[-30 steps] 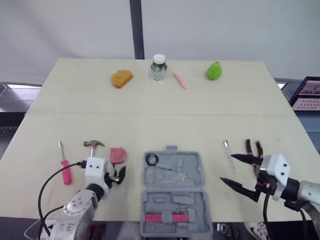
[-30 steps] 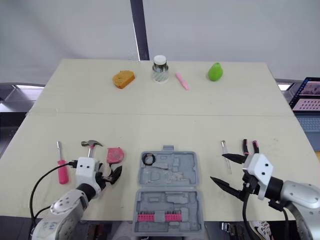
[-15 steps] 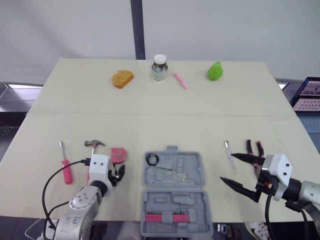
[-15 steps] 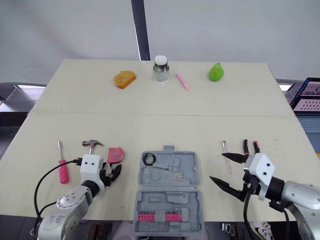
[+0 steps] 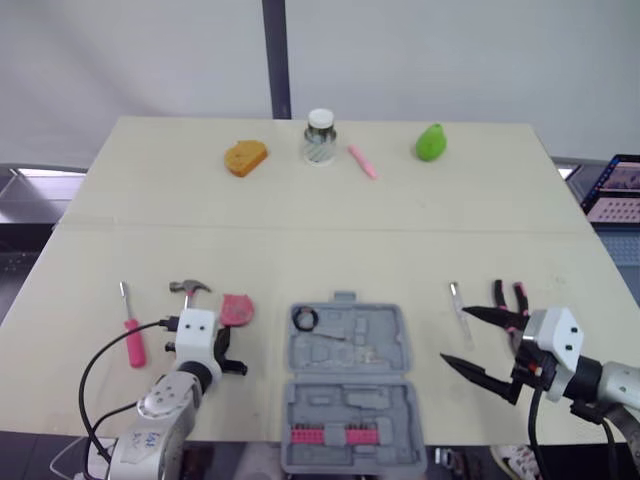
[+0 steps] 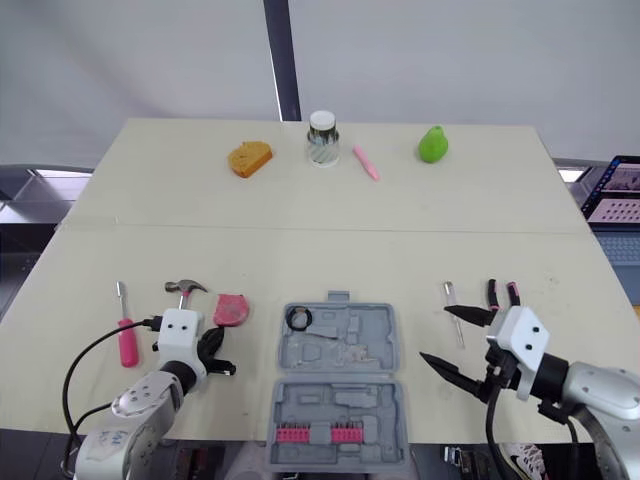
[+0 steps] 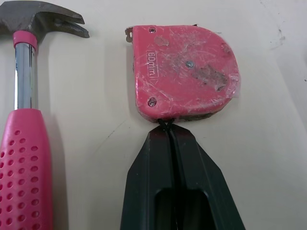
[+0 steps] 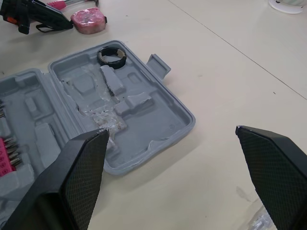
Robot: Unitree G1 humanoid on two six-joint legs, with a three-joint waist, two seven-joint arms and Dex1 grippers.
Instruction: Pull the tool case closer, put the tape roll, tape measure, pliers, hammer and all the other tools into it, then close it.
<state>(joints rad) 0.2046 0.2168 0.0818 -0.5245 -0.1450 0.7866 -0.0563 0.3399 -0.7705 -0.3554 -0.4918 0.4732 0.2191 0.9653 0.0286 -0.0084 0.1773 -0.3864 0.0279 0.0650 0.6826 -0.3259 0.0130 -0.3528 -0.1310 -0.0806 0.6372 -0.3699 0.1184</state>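
Observe the left gripper: its two fingers, spread apart one second ago, now press together with no gap between them. You see the arm turned slightly since then, so the joined fingertips now meet the near edge of the tape measure instead of flanking it.

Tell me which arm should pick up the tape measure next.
Left. The left pincer, shut, points tip-first at the tape measure. The right pincer hangs open to the right of the tool case, beside the pliers.
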